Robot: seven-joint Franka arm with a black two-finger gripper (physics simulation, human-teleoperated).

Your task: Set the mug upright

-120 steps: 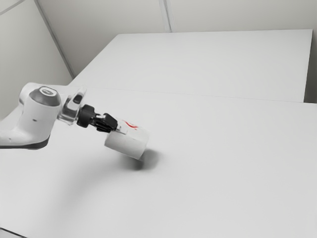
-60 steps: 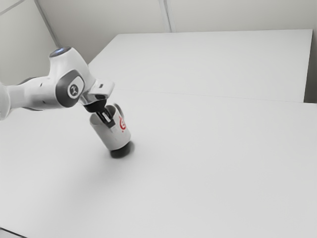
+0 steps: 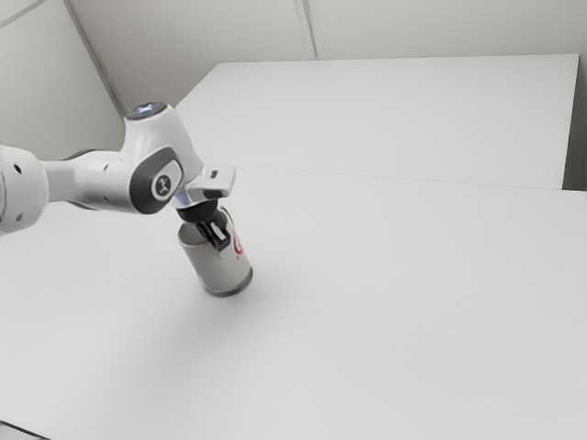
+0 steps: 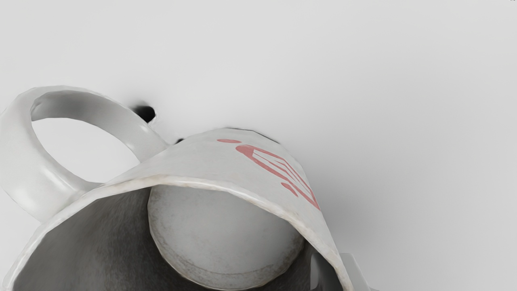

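Claw [image 3: 221, 240], nearly closed, grips the tilted mug [image 3: 220, 270] by its rim.

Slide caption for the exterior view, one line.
Black gripper pinching the wall of a leaning, mouth-up white mug.

The pale, slightly stained mug [image 3: 216, 268] leans mouth-up below the fingers [image 3: 222, 240], which grip its wall from inside and outside near the rim [image 4: 194, 182], its red marking [image 4: 244, 150] lying between them and the handle [image 4: 20, 141], around the outside.
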